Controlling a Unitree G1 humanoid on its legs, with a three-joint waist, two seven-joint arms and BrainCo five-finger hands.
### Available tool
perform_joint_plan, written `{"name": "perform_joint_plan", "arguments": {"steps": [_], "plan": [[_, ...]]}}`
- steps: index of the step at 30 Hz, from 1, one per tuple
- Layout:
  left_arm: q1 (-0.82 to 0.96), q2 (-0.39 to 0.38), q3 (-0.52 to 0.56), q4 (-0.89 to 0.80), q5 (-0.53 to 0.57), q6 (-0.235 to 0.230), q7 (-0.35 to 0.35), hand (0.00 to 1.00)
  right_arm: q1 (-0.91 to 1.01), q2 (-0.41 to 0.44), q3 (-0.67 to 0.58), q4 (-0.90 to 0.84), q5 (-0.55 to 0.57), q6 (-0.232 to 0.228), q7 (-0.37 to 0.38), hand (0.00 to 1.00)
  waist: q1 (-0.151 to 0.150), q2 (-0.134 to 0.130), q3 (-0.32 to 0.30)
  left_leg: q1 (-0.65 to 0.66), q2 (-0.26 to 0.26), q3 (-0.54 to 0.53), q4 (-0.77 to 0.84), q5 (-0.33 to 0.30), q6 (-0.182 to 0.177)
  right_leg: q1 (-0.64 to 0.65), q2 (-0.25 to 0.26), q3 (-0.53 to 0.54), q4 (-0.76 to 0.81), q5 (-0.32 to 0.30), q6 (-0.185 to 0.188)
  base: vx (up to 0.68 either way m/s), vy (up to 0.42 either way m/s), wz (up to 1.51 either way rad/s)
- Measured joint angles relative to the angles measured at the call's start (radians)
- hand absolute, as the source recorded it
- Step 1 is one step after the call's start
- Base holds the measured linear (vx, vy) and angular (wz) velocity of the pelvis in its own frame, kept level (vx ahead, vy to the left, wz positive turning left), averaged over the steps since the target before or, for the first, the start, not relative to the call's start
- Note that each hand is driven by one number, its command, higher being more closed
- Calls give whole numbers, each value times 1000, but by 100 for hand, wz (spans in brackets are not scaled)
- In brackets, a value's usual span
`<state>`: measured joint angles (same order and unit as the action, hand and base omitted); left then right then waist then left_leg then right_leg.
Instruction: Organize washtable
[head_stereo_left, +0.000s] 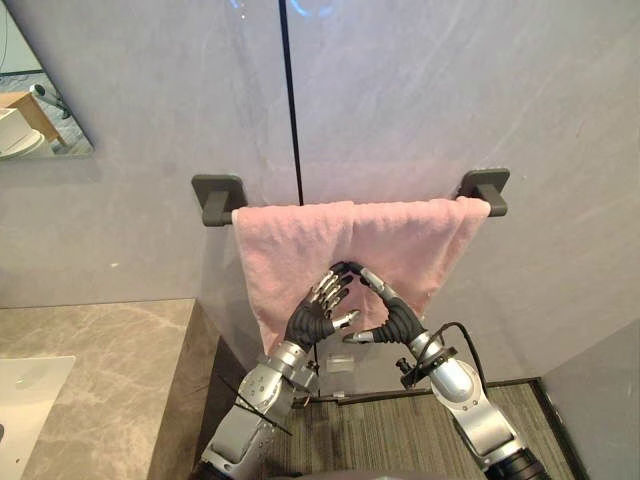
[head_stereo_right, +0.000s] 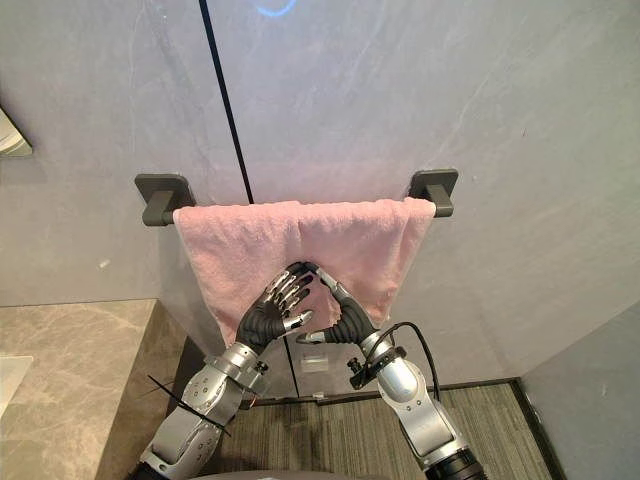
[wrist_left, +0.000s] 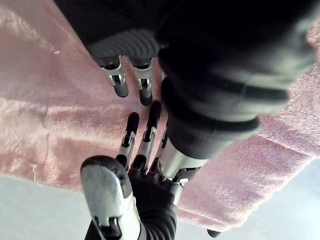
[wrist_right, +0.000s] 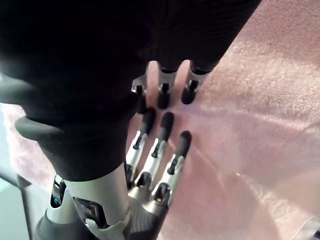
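Grey wall (head_stereo_left: 450, 100): the pink towel (head_stereo_left: 285, 250) hangs over its rail (head_stereo_left: 218, 195). My left hand (head_stereo_left: 312, 318) and right hand (head_stereo_left: 396, 318) lie flat-fingered on it, tips meeting. Hanging looks done; its slanted hem probably needs straightening.

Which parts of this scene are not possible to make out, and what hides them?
1. Towel bar: the pink towel covers it in the eye views; its brackets show.
2. Lower middle of the towel: behind the left robot hand and right robot hand.
3. Mirror and white basin: cut by the left eye view's edge.
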<state>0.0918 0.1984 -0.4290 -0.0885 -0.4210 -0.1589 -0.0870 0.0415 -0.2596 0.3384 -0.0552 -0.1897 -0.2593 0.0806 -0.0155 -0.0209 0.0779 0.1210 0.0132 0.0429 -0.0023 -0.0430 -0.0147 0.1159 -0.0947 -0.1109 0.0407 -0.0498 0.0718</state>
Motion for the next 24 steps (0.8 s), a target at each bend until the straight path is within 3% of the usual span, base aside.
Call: {"name": "perform_joint_plan", "arguments": {"steps": [6, 14, 24], "plan": [[9, -58, 136, 6, 43, -26, 25, 0, 58, 72, -173, 43, -48, 73, -66, 0, 2, -2, 0, -4, -3, -7, -4, 5, 1, 1, -2, -8, -8, 0, 0, 7, -6, 3], [75, -100, 290, -13, 46, -27, 75, 0, 96, 160, -380, -13, -46, 102, -146, 0, 1, -2, 0, -5, -3, -12, -7, 5, 1, 2, -2, -14, -10, 0, 0, -1, -3, 0], [159, -157, 377, -120, 40, -46, 93, 0, 168, 251, -468, -132, 5, 112, -187, 0, 6, -6, -1, -2, 2, -11, -19, 5, 1, 1, -6, -17, -10, -1, 2, -18, -9, 0]]}}
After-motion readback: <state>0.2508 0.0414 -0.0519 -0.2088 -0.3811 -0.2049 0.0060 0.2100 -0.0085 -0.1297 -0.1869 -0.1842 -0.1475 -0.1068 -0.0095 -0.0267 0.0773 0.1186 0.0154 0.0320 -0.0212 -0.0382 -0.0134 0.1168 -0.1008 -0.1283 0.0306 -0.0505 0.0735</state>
